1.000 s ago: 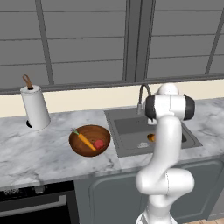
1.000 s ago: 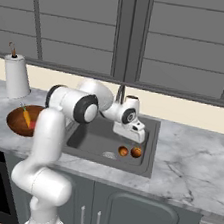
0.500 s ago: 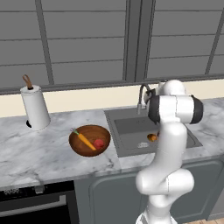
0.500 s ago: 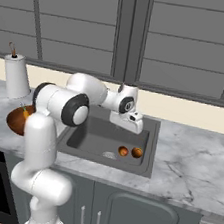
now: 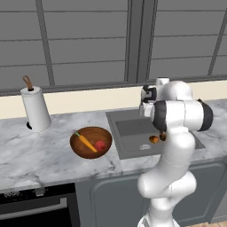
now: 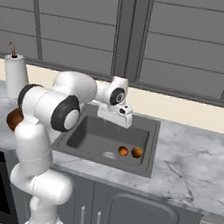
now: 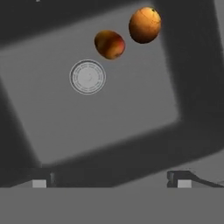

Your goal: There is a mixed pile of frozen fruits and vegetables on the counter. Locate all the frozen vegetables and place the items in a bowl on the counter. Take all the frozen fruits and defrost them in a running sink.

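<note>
On the marble counter (image 5: 40, 153), the left base view shows the wooden bowl (image 5: 91, 142) holding the carrot (image 5: 84, 141) and red piece (image 5: 100, 145). From the right base view, both orange-brown balls (image 6: 129, 151) lie on the sink (image 6: 110, 140) floor, the gripper (image 6: 118, 116) above. Hand view: fingertips (image 7: 179, 179) spread wide, grasping nothing; the balls sit beside the drain (image 7: 87, 77).

My arm bends forward at chest height; my gripper (image 6: 125, 117) points down, jaws wide apart, holding nothing.

Two rear base views flanking the sink (image 6: 111, 140); hand view straight down into it.
</note>
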{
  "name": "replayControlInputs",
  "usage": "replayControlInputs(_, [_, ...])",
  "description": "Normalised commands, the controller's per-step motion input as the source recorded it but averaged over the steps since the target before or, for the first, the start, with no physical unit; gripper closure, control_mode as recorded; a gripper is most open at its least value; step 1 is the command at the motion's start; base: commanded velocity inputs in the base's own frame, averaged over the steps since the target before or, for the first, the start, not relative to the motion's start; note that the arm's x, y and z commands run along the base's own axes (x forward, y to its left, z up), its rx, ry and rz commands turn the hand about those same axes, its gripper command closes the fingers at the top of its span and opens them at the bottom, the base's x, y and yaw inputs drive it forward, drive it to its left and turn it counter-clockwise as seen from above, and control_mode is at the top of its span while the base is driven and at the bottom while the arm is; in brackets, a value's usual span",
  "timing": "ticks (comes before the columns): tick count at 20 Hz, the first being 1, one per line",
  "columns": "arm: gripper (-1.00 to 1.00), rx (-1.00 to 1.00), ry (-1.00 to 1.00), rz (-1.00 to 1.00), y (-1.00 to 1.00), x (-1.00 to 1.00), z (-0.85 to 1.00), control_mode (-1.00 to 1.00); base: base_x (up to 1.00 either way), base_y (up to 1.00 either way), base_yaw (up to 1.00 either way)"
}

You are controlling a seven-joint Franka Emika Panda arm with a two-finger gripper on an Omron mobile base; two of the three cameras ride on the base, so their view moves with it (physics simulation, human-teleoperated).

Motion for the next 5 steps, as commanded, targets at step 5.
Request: replayControlInputs(5, [-1.0, 0.01, 0.14, 0.08, 0.62, -0.49, 0.29, -1.0, 0.0, 0.0, 0.0])
